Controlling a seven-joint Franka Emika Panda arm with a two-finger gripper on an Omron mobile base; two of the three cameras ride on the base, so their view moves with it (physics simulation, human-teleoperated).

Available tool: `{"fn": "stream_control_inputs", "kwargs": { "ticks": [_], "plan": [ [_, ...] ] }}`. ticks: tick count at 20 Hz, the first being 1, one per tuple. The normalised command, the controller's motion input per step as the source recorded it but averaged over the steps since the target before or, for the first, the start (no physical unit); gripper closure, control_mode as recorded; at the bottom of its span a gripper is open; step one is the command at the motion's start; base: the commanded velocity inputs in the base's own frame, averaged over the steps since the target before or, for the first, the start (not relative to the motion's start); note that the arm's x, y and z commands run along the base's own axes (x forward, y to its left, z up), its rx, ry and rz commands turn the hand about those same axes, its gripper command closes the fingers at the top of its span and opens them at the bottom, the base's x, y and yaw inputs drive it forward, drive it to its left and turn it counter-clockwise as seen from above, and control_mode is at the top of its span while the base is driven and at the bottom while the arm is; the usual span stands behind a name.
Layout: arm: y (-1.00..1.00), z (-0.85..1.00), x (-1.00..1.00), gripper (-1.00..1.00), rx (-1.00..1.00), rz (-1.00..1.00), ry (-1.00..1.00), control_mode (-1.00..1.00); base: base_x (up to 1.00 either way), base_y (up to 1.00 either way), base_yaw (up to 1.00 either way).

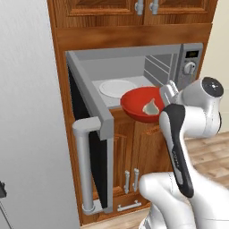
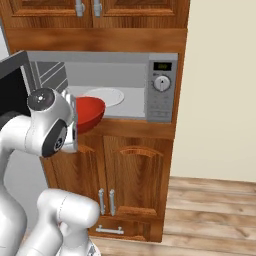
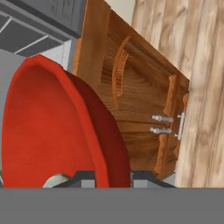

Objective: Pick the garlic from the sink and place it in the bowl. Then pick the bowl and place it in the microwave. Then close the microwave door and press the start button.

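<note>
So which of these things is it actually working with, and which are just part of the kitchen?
In use:
- bowl, gripped at its rim by the end effector
- garlic in the bowl
- microwave, with white plate
- microwave door, open

Just there:
- lower cabinet
- upper cabinet
- wood floor

Nothing readable here, honestly. The microwave (image 2: 100,85) has a small dark display (image 2: 162,66) at the top of its control panel (image 2: 161,90), and there's a hint of greenish digits on it, but they're too tiny and blurry to make out. Same story in the left base view, where the display (image 1: 192,54) is just a dark strip. The knob (image 2: 161,83) below it has no markings I can read, and the keypad area (image 2: 160,106) under that is a grey smudge. No brand name or labels anywhere.
</note>
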Motion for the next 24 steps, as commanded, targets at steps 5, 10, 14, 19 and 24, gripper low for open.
{"fn": "stream_control_inputs", "kwargs": {
  "ticks": [5,10,14,19,24],
  "plan": [
    [0.01,0.02,1.00,1.00,0.09,0.00,0.00,-1.00,0.00,0.00,0.00],
    [0.03,0.22,1.00,1.00,0.06,-0.02,0.24,-1.00,0.00,0.00,0.00],
    [0.00,0.04,1.00,1.00,0.05,-0.04,0.27,-1.00,0.00,0.00,0.00],
    [0.00,0.11,0.48,1.00,0.03,-0.02,0.02,-1.00,0.00,0.00,0.00],
    [0.00,-0.32,0.50,1.00,0.00,0.00,-0.05,-1.00,0.00,0.00,0.00]
  ]
}}
